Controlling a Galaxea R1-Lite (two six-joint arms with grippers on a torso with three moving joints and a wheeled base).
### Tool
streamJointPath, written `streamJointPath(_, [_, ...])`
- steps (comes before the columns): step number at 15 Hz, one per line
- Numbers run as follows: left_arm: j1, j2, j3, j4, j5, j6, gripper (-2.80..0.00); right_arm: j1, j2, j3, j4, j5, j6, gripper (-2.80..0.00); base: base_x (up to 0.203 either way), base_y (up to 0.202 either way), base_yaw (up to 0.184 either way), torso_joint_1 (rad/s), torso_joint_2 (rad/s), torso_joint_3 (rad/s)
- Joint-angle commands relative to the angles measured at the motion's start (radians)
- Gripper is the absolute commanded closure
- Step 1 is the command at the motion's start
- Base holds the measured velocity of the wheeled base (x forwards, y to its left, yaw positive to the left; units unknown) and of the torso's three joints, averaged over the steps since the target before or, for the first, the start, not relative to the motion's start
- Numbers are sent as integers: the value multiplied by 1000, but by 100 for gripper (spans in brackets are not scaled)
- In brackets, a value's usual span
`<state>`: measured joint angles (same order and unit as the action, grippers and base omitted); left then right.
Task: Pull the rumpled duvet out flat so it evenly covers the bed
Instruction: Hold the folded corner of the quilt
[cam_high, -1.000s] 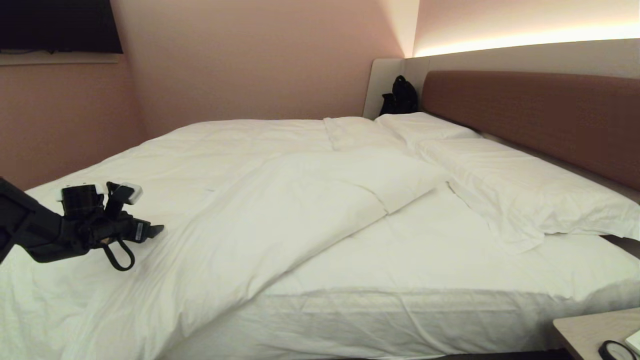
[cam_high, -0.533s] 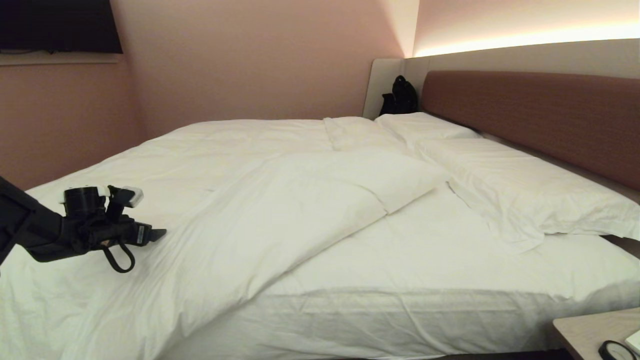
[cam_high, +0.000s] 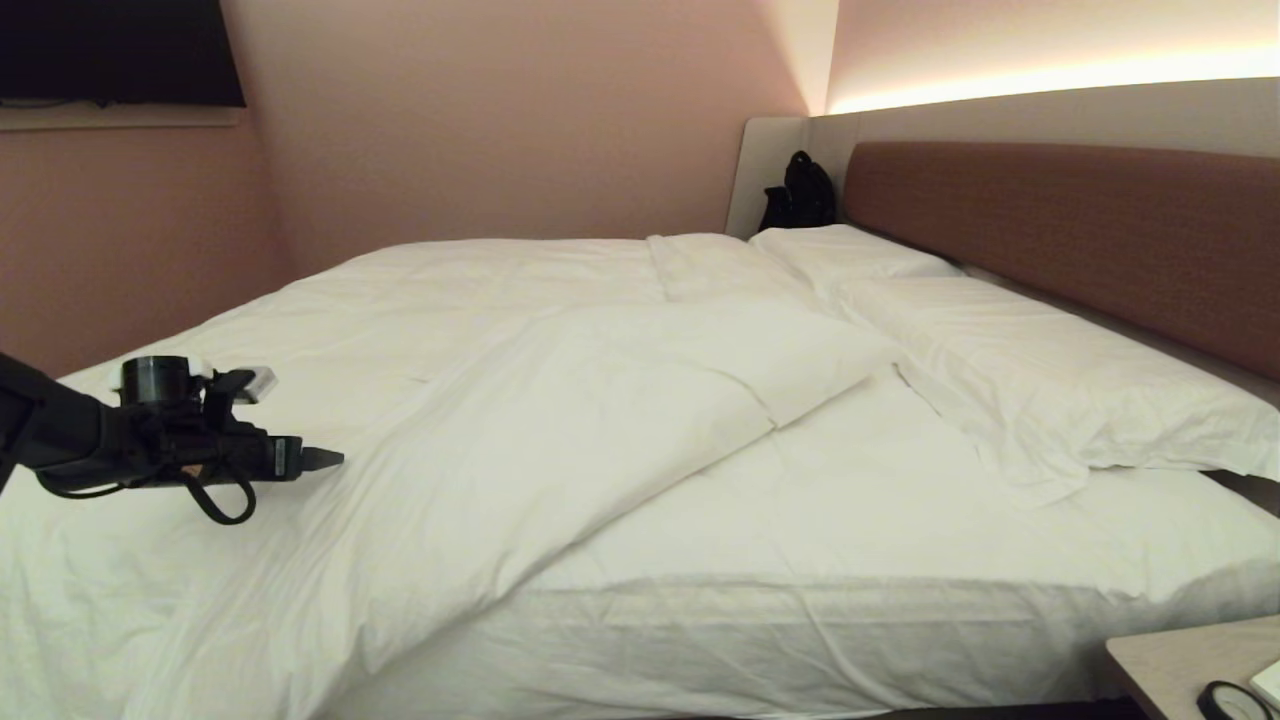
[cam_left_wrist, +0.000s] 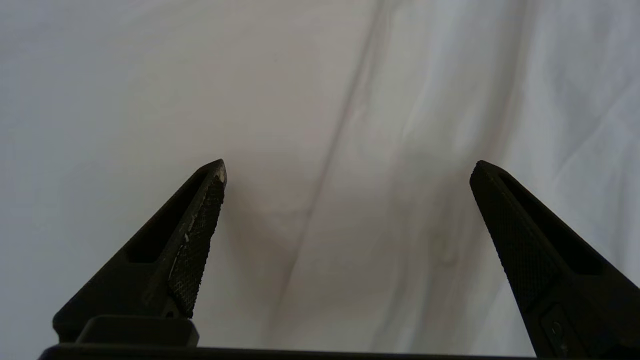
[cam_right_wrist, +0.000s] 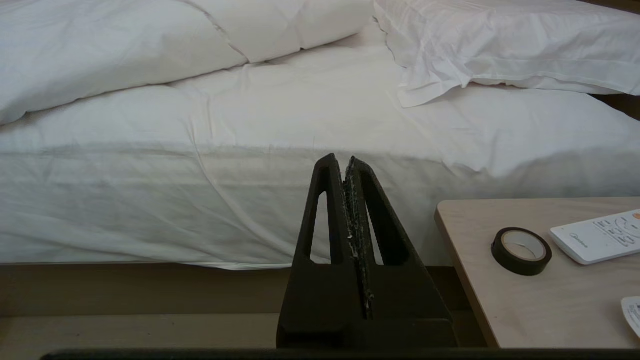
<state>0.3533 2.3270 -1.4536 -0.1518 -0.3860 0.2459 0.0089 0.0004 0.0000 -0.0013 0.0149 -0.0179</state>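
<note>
Puffy white duvet (cam_high: 520, 420) lying rumpled and folded back across the left and middle of the bed (cam_high: 800, 560).

At far left, left gripper (cam_high: 325, 459) of matte black plastic, hovering just above the soft creased cloth, wedge-shaped textured fingers (cam_left_wrist: 200, 235) spread wide with nothing between them; compared with a second ago, tilted flatter and reaching slightly further right. In the middle, a thick diagonal fold baring a smooth thin sheet (cam_high: 900, 520). Further right, two flat wrinkled pillows (cam_high: 1040, 370) against a reddish-brown upholstered headboard (cam_high: 1080, 230). Low at right, right gripper (cam_right_wrist: 347, 165) parked beside the mattress edge, tapered fingers pressed together, unchanged; next to it a pale wooden side table (cam_right_wrist: 525, 310) bearing a black tape roll (cam_right_wrist: 521, 251) and a white remote (cam_right_wrist: 600, 237).
</note>
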Motion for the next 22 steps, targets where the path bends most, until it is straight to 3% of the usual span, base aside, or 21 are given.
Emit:
streamJointPath(1, [-2,7,-30,38,-3,-1,-280,0,1,0,0,0,0,0,0,0,0,0,0,0])
streamJointPath(12, [-9,23,-61,161,-7,10,-280,0,1,0,0,0,0,0,0,0,0,0,0,0])
streamJointPath(16, [-11,15,-66,210,-86,10,-280,0,1,0,0,0,1,0,0,0,0,0,0,0])
streamJointPath(22, [-46,14,-53,248,-90,39,-280,2,1,0,0,0,1,0,0,0,0,0,0,0])
